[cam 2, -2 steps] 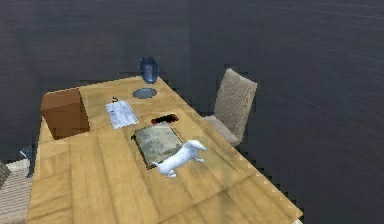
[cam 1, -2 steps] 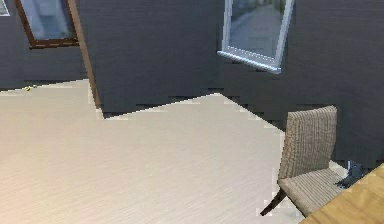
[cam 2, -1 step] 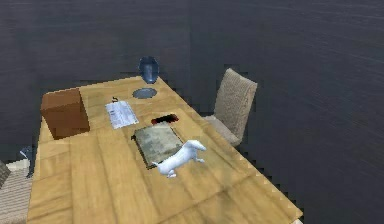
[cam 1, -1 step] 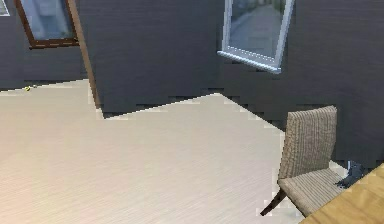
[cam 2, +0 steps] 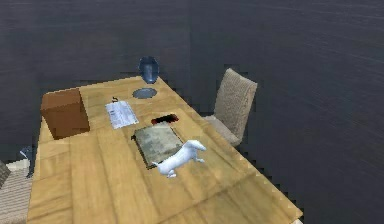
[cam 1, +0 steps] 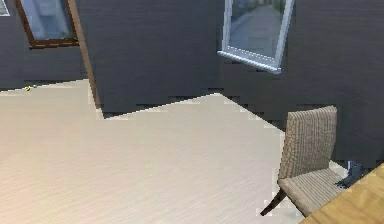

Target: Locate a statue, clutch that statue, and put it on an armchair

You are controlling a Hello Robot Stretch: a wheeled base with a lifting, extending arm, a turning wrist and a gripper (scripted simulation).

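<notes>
FORWARD VIEW
Floor: pale boards (cam 1: 120, 150) run wide and bare from 6 o'clock up to dark walls.
Windows: one window (cam 1: 48, 20) at 11 o'clock, a white-framed window (cam 1: 258, 30) at 1 o'clock.
Woven chair: the woven chair (cam 1: 308, 150) stands at 4 o'clock, just beside the table corner (cam 1: 355, 205) at 5 o'clock, and no arms can be made out on it.
Hazard: taking this seat for the armchair would likely put the drop in the wrong place.

ARM SIDE VIEW
Statue: the white statue (cam 2: 180, 158) stands on its feet near the frame's centre on the wooden table (cam 2: 90, 190), touching or overlapping the 5 o'clock corner of a flat dark book (cam 2: 155, 140).
Clutter: a brown box (cam 2: 65, 112) sits at 9 o'clock, a sheet of paper (cam 2: 122, 113) between box and book, and a blue vase (cam 2: 148, 68) at 11 o'clock with a grey dish (cam 2: 145, 93) just below it.
Far chair: the far chair (cam 2: 235, 105) at 2 o'clock again looks armless.
Gripper: whether the fingers are apart, together or on anything cannot be told.
Hazards: a grasp on the thin, standing figure may slip; a low reach may drag the book along; a push toward 4 o'clock could send the statue off the table's edge.
</notes>
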